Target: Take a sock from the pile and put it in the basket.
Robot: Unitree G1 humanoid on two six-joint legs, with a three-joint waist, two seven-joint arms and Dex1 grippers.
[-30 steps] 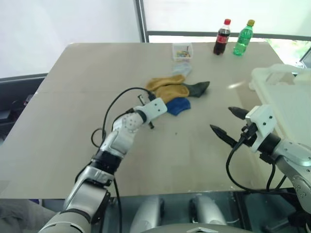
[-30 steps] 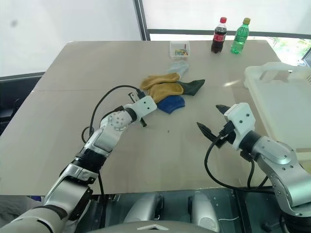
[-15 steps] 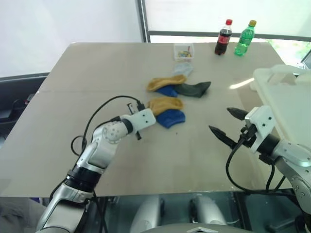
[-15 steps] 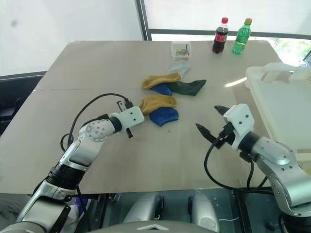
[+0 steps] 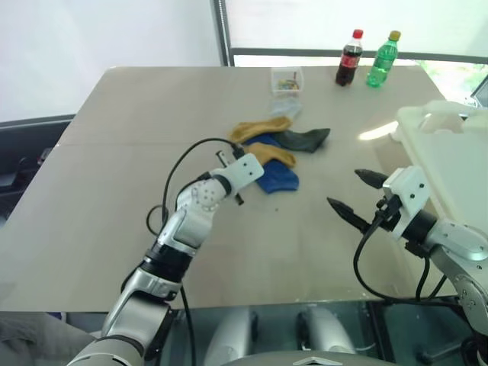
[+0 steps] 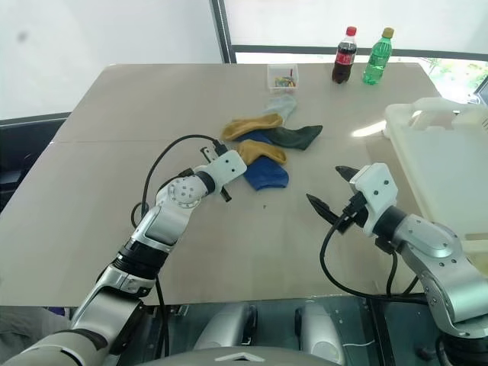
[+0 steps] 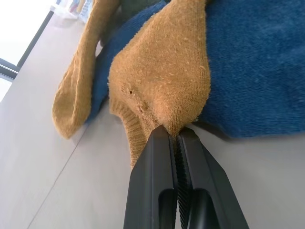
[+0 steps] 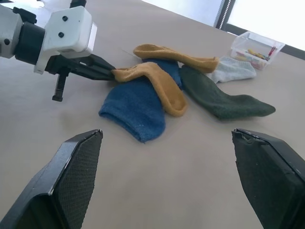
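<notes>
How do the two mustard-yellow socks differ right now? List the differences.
The near mustard sock is pinched at one end by the shut left gripper; the far mustard sock is touched by no gripper. The near one lies draped over the blue sock; the far one lies behind the blue sock, beside the dark green sock. Both share colour and a knit look.

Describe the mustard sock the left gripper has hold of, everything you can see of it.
The mustard sock is soft, fuzzy knit with a ribbed cuff. The left gripper is shut on a pinch of fabric near that cuff, bunching it to a point. The sock lies bent over the blue sock, its far end resting on the table. A second mustard sock lies just behind it, with the dark green sock alongside.
</notes>
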